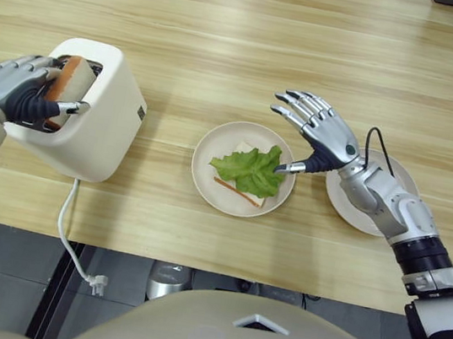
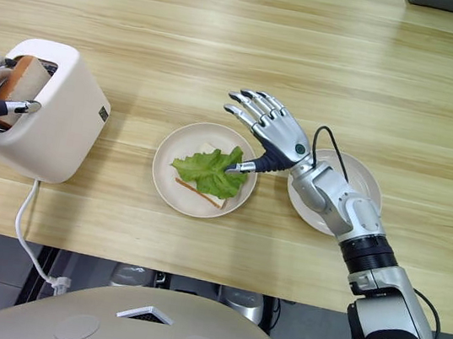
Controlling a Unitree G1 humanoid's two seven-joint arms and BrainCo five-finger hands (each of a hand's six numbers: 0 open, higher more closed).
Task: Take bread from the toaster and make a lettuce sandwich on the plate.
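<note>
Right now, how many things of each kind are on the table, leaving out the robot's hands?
Toaster: 1
Plates: 2, the plate with food and the bare plate
Lettuce leaf: 1
Bread slices: 2, one in the toaster, one under the lettuce leaf
Total: 6

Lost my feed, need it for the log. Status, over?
Left hand closing on bread slice in toaster. Right hand open over plate rim by lettuce; lettuce lies on lower slice. Spare plate under right forearm.
</note>
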